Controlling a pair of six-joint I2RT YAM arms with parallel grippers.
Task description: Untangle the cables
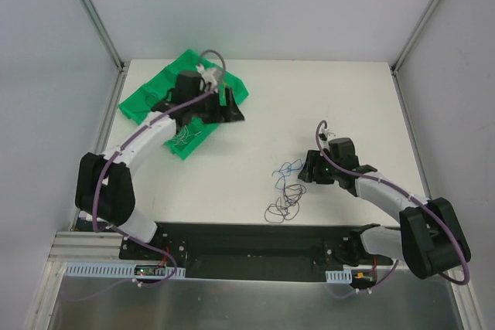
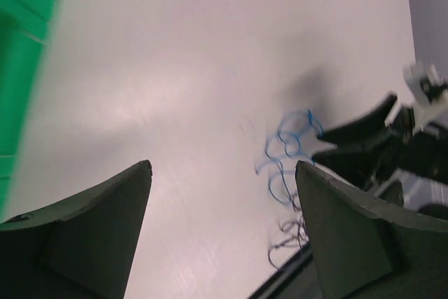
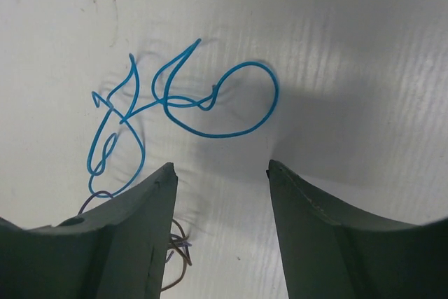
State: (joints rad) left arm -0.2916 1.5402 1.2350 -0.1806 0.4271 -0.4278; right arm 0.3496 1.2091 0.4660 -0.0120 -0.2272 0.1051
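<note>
Looking down from the top cam, I see the cables (image 1: 285, 195) lying on the tabletop (image 1: 224, 175) just right of centre frame. A blue strand (image 3: 168, 101) sits at the upper end of the bunch and darker loops (image 1: 282, 206) trail toward the bottom of the frame. They look loose and spread, not knotted tight, so I'd say the job is partway along, but blue and dark strands overlap where they meet. The right end effector (image 3: 221, 166) is low over the tabletop beside the blue strand. Its fingers are apart w/ nothing between them, and the blue loops lie just beyond the tips in the wrist cam. I judge it's set there to line up a pinch on blue and drag it clear of the dark loops. One dark curl runs close by the finger at lower left of that view; can't tell if it touches. The left end effector (image 2: 224, 169) is well apart from the bunch, up over a green tray-like piece (image 1: 147, 102) at upper left of the top view. Its fingers are also spread and empty, and its cam looks across bare tabletop toward the blue strand. It's moving fast, still out of the right arm's way. The wire is v. thin, so a pinch could easily miss it or snag two strands.
</note>
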